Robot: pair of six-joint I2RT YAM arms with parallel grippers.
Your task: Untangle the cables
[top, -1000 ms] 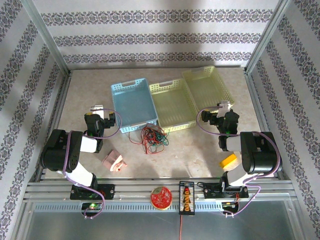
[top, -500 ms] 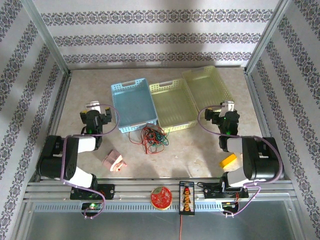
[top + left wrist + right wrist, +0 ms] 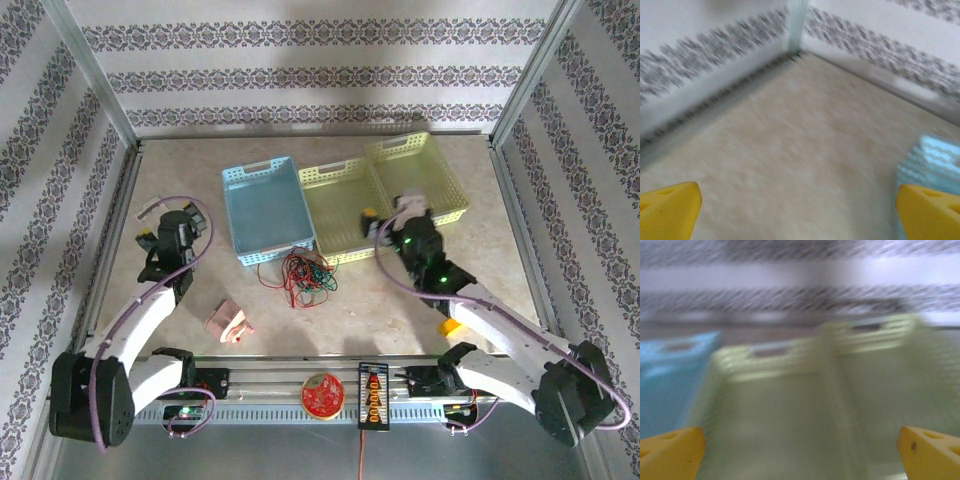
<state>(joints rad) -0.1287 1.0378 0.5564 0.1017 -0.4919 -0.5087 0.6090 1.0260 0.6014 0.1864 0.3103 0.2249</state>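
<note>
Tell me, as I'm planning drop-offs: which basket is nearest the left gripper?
The blue basket, leftmost of three, closest to the left gripper; the middle basket and right basket, both yellow-green, lie farther off.

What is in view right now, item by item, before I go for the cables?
perforated plastic basket: one, light blue, far centre of beige table
perforated plastic baskets: two, yellow-green, right of it
thin squiggly cables: one tangle, red, green and black, just before the blue basket
folded object: one, pink, near left
block: one, yellow, near right, partly under right arm
round disc: one, red, front rail
connector strip: one, black, beside disc
left gripper: open, yellow fingertips, over far-left table
right gripper: open, yellow fingertips, facing yellow-green baskets
</note>
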